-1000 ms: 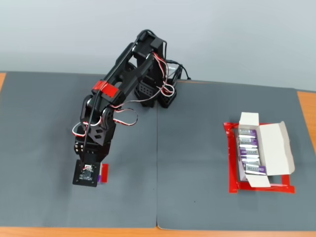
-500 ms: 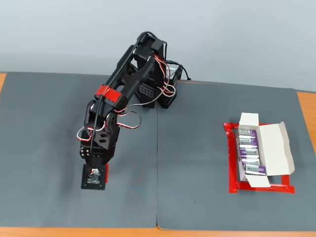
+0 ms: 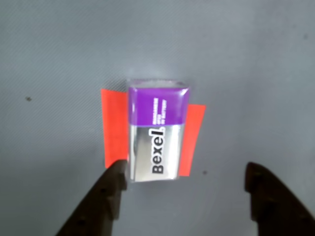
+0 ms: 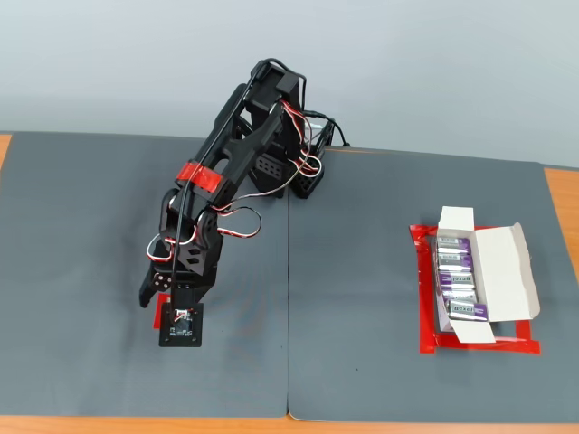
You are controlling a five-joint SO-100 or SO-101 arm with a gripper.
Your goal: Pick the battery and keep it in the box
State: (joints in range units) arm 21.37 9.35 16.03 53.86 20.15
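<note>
- While the arm (image 4: 226,172) leans down over the left half of the grey mat (image 4: 362,271), its fingers (image 3: 184,189) stand wide apart in the wrist view, one dark tip at the lower left of the frame and the other at the lower right.
- Between those tips, though much nearer the left one, lies the battery (image 3: 156,129), purple at its far end and silver at its near end, with "Bexel" printed along it.
- It rests on a red tape patch (image 3: 114,129) that shows on both sides of it; the left fingertip sits just beside the battery's lower left corner, and I cannot tell whether it touches.
- Nothing is clamped; the battery lies flat on the mat.
- From the fixed view the battery itself is hidden under the gripper and its small camera board (image 4: 182,324), at the lower left of the frame.
- Well apart, at the right of that frame, the box (image 4: 516,271) sits open with its flaps folded out, inside a red tape outline (image 4: 423,298).
- A row of purple-and-silver batteries (image 4: 458,276) already fills its left part.
- Orange counter (image 4: 561,194) shows past the mat's edges.
</note>
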